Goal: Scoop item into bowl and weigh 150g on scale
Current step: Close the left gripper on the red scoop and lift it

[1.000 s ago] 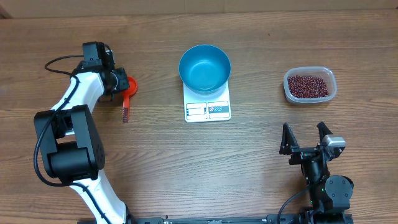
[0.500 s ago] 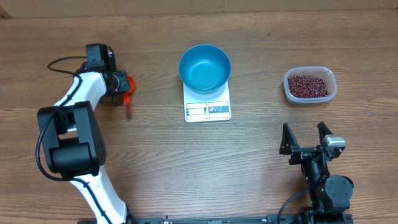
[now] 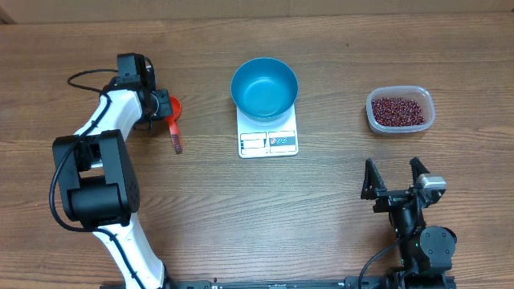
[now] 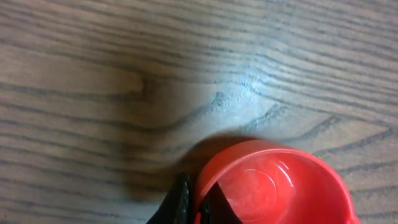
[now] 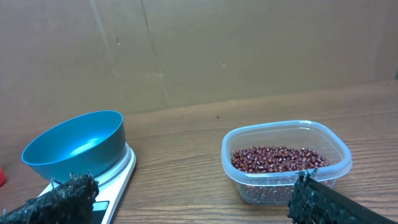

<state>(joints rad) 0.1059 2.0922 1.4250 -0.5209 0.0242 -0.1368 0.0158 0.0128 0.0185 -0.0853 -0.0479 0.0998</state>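
Item: the small dark red-brown beans (image 3: 396, 111) (image 5: 277, 158) lie in a loose heap inside a clear rounded-rectangular plastic tub (image 3: 431, 101) (image 5: 249, 186) at the far right of the wood-grain counter (image 3: 241, 209). None are visible outside the tub.

Bowl: the round deep blue bowl (image 3: 264, 90) (image 5: 74, 149) sits upright on the far end of the small flat white rectangular scale (image 3: 268, 141) (image 5: 118, 171), at the counter's far centre. Its interior shows no beans. The scale's display panel and label face the near edge, clear of the bowl. The reading is too small to make out. Bowl and tub stand well apart.

Tool: a red plastic measuring scoop (image 3: 171, 108) (image 4: 273, 186) is to the left of the scale, cup away from the near edge, handle pointing toward it. The cup is empty. Whether it rests on the counter cannot be told.

Left pincer (image 3: 161, 108) (image 4: 196, 205): closed on the rim of the scoop's cup, one finger inside and one outside the wall.

Right pincer (image 3: 393, 168) (image 5: 191, 186): jaws spread wide, holding nothing, near the front right edge and well apart from the tub, which it faces.
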